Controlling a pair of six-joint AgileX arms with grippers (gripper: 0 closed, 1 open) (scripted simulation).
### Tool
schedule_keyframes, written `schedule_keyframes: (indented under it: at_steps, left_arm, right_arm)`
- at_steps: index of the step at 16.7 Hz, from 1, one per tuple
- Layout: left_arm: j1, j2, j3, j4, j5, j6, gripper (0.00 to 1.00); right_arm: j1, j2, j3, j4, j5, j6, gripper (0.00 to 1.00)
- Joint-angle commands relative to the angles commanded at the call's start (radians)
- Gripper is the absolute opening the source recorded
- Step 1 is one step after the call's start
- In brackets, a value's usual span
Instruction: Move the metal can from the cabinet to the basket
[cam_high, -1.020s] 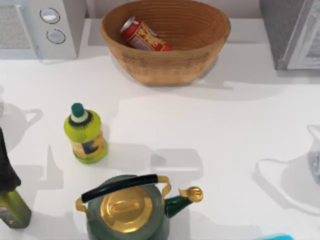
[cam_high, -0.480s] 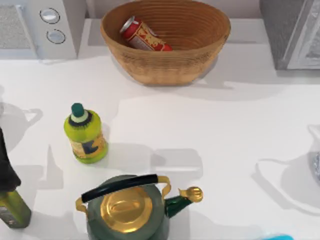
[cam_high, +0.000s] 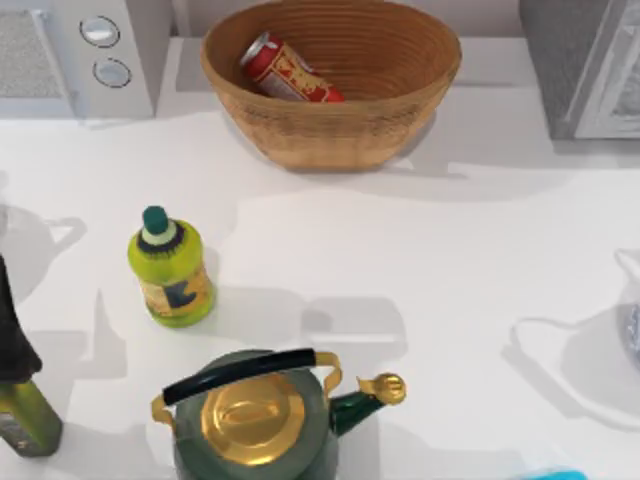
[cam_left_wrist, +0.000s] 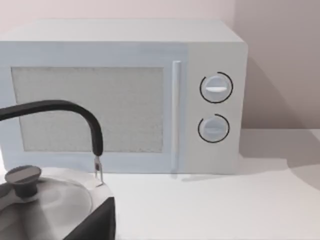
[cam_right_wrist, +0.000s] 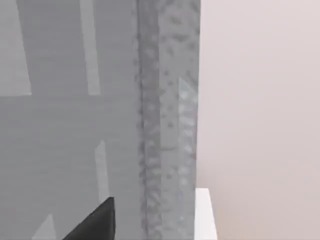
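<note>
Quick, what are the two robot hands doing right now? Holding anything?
Left gripper: cannot be told.
Right gripper: cannot be told.
The small red metal can lies in the woven wicker basket.

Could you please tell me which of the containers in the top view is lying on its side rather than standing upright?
The metal can, red with a silver top, lies tilted on its side inside the basket. The yellow-green bottle and the green kettle stand upright on the table.

Bright even light, soft grey shadows on white table (cam_high: 450, 260), no glare
</note>
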Motion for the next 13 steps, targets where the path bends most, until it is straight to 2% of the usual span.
schedule_keyframes:
  at_steps: [8,13]
  left_arm:
    - [0.000,0.000,0.000,0.000,0.000,0.000,1.00]
    - [0.000,0.000,0.000,0.000,0.000,0.000,1.00]
  right_arm:
    - [-0.006,-0.102,0.639,-0.777,-0.006,0.003,1.00]
    - [0.007,-0.171,0.908,-1.078,0.007,-0.002,1.00]
